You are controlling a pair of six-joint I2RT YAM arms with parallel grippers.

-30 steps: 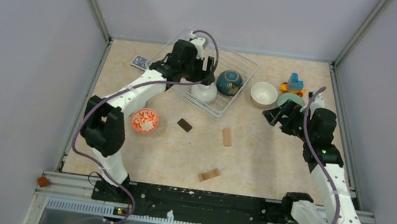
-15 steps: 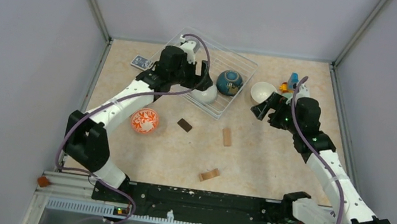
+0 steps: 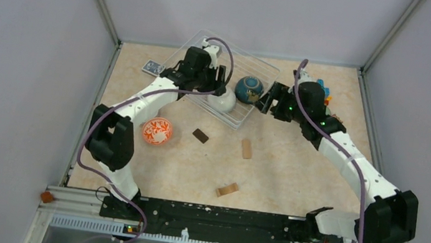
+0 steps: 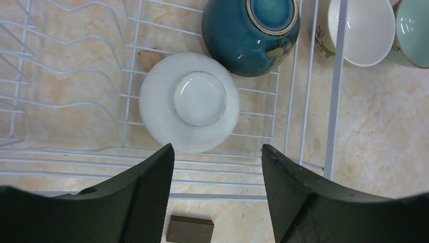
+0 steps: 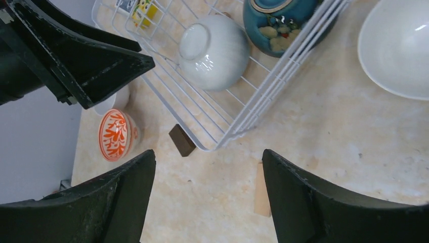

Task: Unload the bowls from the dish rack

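Note:
The wire dish rack [image 3: 262,65] holds an upside-down white bowl [image 3: 224,102] and a dark blue bowl [image 3: 248,89]. My left gripper [image 3: 219,86] hovers open just above the white bowl [image 4: 189,101], at its near side. My right gripper [image 3: 265,99] is open and empty beside the rack's right edge, close to the blue bowl [image 5: 281,20]. The orange-patterned bowl [image 3: 157,131] lies on the table left of the rack. A white bowl [image 4: 360,30] and a mint green bowl [image 4: 412,30] stand on the table right of the rack, hidden by my right arm in the top view.
A dark brown block [image 3: 200,135], a tan block [image 3: 246,148] and a tan piece [image 3: 227,190] lie on the table in front of the rack. A small card [image 3: 153,67] lies left of the rack. A colourful toy [image 3: 324,92] sits at the far right.
My right arm has swung left, from the bowls on the right side to the rack's right edge. My left gripper has stayed over the white bowl with small shifts.

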